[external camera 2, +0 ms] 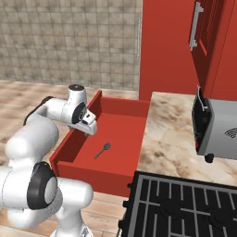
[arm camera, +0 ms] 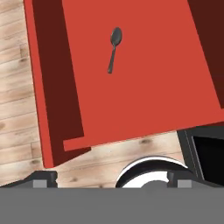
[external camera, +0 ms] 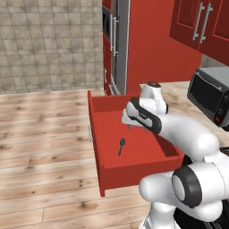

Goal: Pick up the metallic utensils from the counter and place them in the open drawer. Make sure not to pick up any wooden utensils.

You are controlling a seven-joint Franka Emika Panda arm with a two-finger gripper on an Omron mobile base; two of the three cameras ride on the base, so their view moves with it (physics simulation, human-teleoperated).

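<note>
Spoon (arm camera: pixel 113 50) lies loose on the drawer (arm camera: pixel 144 109) floor, upper middle of the hand view, handle running toward the empty end effector (arm camera: pixel 111 180), whose fingers stand wide apart.

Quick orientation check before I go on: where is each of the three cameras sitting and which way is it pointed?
Left base view: behind the arm on its left, looking forward and down at the open drawer with the spoon in it; the arm rises lower right.
Right base view: behind on the right, facing the same drawer, counter, toaster oven and stove; the arm rises lower left.
Hand view: on the hand, looking down into the drawer; the open pincer shows at the bottom.
All three share drawer and spoon.
</note>
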